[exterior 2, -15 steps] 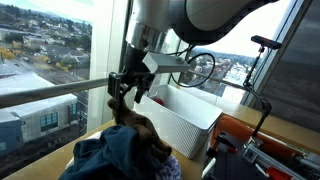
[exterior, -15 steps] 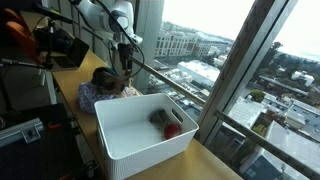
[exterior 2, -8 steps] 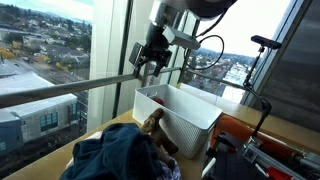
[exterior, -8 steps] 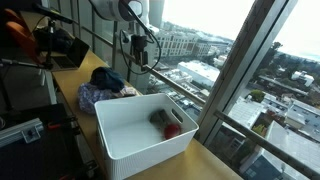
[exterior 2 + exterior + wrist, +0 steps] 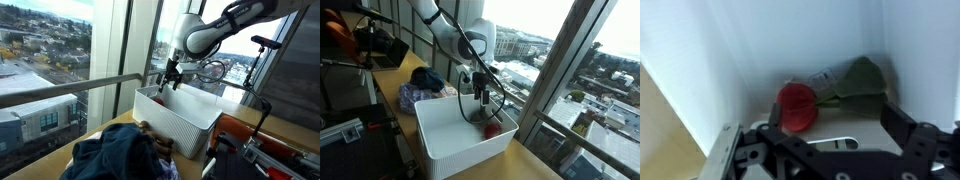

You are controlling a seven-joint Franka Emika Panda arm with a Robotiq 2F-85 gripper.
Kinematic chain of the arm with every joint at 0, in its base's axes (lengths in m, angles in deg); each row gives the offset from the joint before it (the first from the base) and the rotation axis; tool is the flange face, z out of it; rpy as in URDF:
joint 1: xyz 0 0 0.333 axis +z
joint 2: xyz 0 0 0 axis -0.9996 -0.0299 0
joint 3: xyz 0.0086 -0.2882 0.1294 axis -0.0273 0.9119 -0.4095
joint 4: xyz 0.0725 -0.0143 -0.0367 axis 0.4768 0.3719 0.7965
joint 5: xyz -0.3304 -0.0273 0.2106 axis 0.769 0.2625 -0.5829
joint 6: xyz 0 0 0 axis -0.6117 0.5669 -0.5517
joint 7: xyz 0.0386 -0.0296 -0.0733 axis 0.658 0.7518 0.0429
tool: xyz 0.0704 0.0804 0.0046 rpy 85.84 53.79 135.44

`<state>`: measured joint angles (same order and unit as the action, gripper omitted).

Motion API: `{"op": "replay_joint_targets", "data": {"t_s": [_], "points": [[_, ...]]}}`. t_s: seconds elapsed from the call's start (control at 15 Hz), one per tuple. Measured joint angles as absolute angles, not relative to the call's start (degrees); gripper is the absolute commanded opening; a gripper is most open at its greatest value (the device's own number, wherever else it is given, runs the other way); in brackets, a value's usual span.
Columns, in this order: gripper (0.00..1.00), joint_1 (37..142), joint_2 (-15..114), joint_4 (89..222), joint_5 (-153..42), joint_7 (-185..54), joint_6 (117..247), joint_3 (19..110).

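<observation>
From the left in an exterior view: a heap of clothes (image 5: 424,88) on the wooden counter (image 5: 532,160), then the white bin (image 5: 445,145), with the gripper (image 5: 481,108) hovering above the bin's far corner by the window. The pincer is spread wide with nothing in it.

Wrist view, left to right: the bin wall, the red ball (image 5: 797,106) of a soft toy, then its green leaves, joined by stems to the ball's right side. The toy is jammed into the corner. The ball sits between the fingers, slightly left of centre.

My take: nudge over to centre on the ball and come straight down. Keep the left finger off the wall and slip the right one between the ball and the leaves, or it'll pinch both. Round stuff squirts out, so close slowly at its widest part.
</observation>
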<state>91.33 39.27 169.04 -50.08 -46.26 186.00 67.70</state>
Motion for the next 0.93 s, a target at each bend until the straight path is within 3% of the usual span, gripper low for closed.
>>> {"op": "replay_joint_targets", "data": {"t_s": [0.93], "points": [[1.0,87.02,20.18,154.25,-50.25,-54.65,197.99,68.78]]}}
